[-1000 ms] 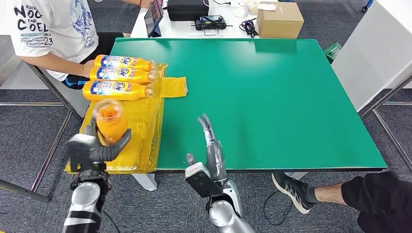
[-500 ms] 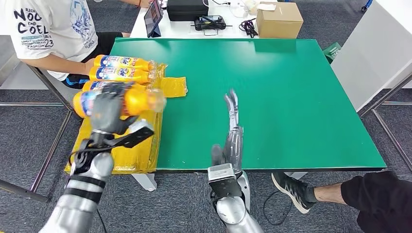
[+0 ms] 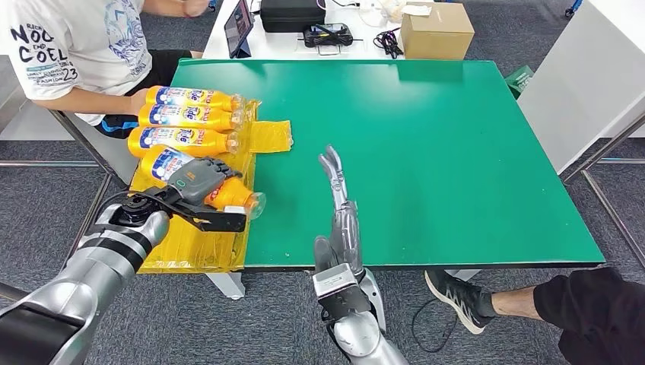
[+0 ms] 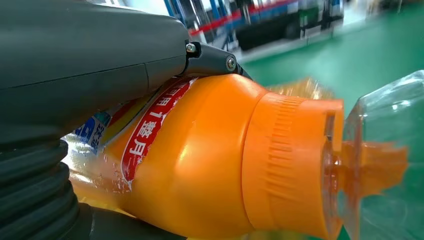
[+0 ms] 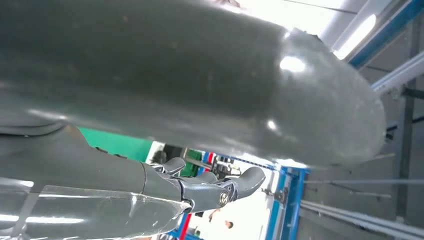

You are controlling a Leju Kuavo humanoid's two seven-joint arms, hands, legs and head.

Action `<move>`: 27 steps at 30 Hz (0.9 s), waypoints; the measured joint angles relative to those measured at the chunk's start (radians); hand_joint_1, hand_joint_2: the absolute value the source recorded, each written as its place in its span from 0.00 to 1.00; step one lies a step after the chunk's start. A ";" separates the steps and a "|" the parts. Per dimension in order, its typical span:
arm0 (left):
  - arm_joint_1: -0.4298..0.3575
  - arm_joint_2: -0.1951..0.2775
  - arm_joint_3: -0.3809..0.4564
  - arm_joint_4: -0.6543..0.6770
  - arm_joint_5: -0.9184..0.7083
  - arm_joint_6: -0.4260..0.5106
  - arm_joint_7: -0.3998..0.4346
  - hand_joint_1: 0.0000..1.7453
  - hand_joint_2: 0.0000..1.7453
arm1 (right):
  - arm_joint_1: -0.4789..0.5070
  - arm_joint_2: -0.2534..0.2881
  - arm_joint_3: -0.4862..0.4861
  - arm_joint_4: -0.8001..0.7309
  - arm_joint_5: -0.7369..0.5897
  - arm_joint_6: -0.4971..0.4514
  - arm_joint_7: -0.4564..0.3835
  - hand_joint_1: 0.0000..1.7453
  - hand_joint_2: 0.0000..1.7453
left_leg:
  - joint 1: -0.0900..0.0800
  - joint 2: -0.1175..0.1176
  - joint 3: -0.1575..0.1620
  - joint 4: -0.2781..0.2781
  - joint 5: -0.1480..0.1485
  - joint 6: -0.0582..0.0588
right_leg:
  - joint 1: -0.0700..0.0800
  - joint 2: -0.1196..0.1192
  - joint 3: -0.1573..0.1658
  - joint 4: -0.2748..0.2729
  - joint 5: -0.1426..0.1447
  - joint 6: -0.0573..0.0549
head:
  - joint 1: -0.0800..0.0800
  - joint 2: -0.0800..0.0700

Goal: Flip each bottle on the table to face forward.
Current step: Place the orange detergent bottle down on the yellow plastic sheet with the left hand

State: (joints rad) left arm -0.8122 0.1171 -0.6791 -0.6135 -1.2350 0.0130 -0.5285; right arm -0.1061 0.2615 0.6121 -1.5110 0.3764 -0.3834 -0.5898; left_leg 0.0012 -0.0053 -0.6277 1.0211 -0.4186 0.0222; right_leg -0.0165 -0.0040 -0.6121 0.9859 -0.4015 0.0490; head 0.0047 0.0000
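Far left, a person in a white printed shirt [image 3: 72,46] sits at the table's corner. Just beside them, three orange bottles [image 3: 186,119] lie side by side on the yellow mat [image 3: 228,228], long axes running left to right, clear caps toward the green table top [image 3: 426,152]. Right below that row, the left hand [image 3: 196,182] grips a fourth bottle [image 3: 232,196] from above, fingers wrapped over its labelled middle. This one lies tilted, not parallel with the others: base up toward the row, cap slanting down and right toward the mat's edge. Up close in the left wrist view, the bottle [image 4: 200,160] shows its orange ribbed collar, the clear cap [image 4: 385,150] and a red-and-white label under the dark fingers [image 4: 215,60]. Moving right, the right hand [image 3: 342,220] is raised over the green surface near the front edge, holding nothing, fingers straight and extended, pointing away from the robot. Far back, a cardboard box [image 3: 437,30] sits on a white table.
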 joint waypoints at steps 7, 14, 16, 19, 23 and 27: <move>-0.057 0.027 -0.072 0.113 0.051 -0.066 0.001 1.00 1.00 | -0.011 -0.001 0.018 0.043 0.000 0.018 0.001 0.00 0.00 | 0.000 -0.001 0.000 0.000 0.000 0.000 | 0.000 0.000 0.000 0.000 0.000 0.000 | 0.000 0.000; -0.061 0.038 -0.092 0.158 0.105 -0.114 0.010 1.00 1.00 | -0.017 -0.001 0.027 0.070 0.000 0.029 0.003 0.00 0.00 | 0.000 -0.001 -0.001 0.000 0.000 0.000 | 0.000 0.000 0.000 0.000 0.000 0.000 | 0.000 0.000; -0.061 0.039 -0.092 0.169 0.140 -0.137 0.013 1.00 1.00 | -0.019 -0.001 0.031 0.078 0.001 0.034 0.006 0.00 0.00 | 0.000 -0.001 -0.001 0.000 0.000 0.000 | 0.000 0.000 0.000 0.000 0.000 0.000 | 0.000 0.000; -0.058 0.043 -0.091 0.180 0.181 -0.147 0.013 1.00 1.00 | -0.023 -0.001 0.037 0.093 0.000 0.035 0.008 0.00 0.00 | 0.000 -0.001 -0.001 0.000 0.000 0.000 | 0.000 0.000 0.000 0.000 0.000 0.000 | 0.000 0.000; -0.044 0.049 -0.089 0.192 0.218 -0.156 0.013 1.00 1.00 | -0.029 -0.001 0.043 0.111 -0.001 0.042 0.009 0.00 0.00 | 0.000 -0.001 -0.001 0.000 0.000 0.000 | 0.000 0.000 0.000 0.000 0.000 0.000 | 0.000 0.000; -0.023 0.053 -0.089 0.198 0.244 -0.162 0.012 1.00 1.00 | -0.034 -0.001 0.047 0.130 -0.005 0.057 0.012 0.00 0.00 | 0.000 -0.001 -0.001 0.000 0.000 0.000 | 0.000 0.000 0.000 0.000 0.000 0.000 | 0.000 0.000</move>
State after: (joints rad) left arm -0.8350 0.1699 -0.7677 -0.4150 -0.9908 -0.1493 -0.5160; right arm -0.1400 0.2606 0.6590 -1.3812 0.3717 -0.3266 -0.5773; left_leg 0.0011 -0.0066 -0.6284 1.0211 -0.4186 0.0222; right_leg -0.0166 -0.0042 -0.6120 0.9859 -0.4016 0.0490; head 0.0046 0.0000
